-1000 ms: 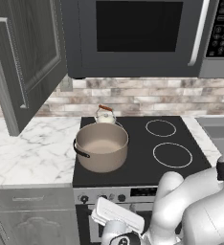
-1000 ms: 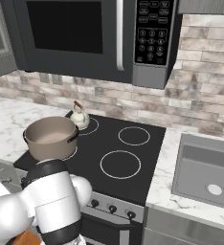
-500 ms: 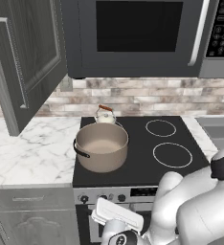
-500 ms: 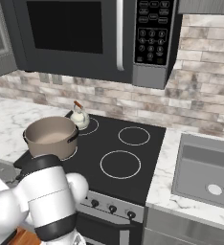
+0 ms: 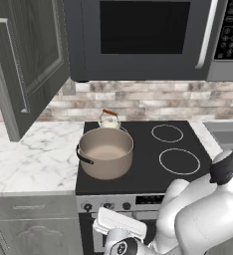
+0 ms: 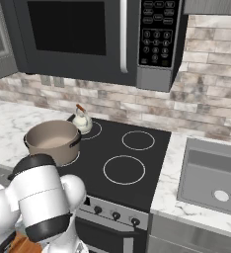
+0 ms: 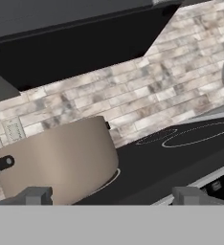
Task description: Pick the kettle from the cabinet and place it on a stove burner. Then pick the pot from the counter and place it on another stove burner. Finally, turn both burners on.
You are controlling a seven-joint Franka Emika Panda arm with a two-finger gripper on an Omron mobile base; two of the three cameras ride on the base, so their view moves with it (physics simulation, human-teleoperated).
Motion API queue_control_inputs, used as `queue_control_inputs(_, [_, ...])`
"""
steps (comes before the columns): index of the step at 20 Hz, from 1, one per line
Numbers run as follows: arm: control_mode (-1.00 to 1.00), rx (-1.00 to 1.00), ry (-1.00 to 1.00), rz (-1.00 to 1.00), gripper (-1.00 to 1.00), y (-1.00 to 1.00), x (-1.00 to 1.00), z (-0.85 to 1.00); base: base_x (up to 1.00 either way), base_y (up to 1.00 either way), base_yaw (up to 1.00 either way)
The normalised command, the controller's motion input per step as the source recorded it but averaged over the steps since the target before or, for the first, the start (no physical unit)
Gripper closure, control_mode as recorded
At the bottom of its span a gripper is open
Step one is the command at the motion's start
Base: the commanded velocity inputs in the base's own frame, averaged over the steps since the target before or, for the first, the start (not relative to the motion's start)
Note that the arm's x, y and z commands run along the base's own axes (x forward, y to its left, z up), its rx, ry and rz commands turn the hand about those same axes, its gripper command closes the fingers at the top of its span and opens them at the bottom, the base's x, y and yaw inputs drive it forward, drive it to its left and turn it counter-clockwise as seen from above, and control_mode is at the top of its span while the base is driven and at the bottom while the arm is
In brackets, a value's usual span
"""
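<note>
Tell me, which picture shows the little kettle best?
The right base view: the kettle stands in full sight on a back burner, behind the pot, with its arched handle clear. In the left base view the pot's rim hides the kettle's lower part. In the hand view the pot sits in front.

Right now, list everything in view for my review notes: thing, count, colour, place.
kettle: 1, cream-white, back-left burner.
pot: 1, taupe, front-left burner.
stove burners: 4, white rings on black cooktop; the right two bare.
stove knobs: several, dark, stove front.
cabinet door: 1, dark grey, swung open, upper left.
microwave: 1, black, above stove.
counter: white marble, both sides of stove.
sink: 1, grey, right of stove.
gripper: 1, open, low before the stove front.
</note>
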Motion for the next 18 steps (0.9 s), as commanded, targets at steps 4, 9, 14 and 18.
queue_control_inputs(4, [-1.0,-0.03,-0.01,0.0,-1.0,0.18,0.07,-0.13,0.0,0.0,0.0])
queue_control_inputs(9, [-1.0,-0.03,-0.01,0.0,-1.0,0.04,0.08,-0.14,0.0,0.0,0.0])
queue_control_inputs(14, [-1.0,-0.03,0.0,0.0,-1.0,0.0,0.12,-0.18,0.0,0.0,0.0])
queue_control_inputs(18, [-1.0,-0.03,0.0,0.0,-1.0,0.0,0.11,-0.18,0.0,0.0,0.0])
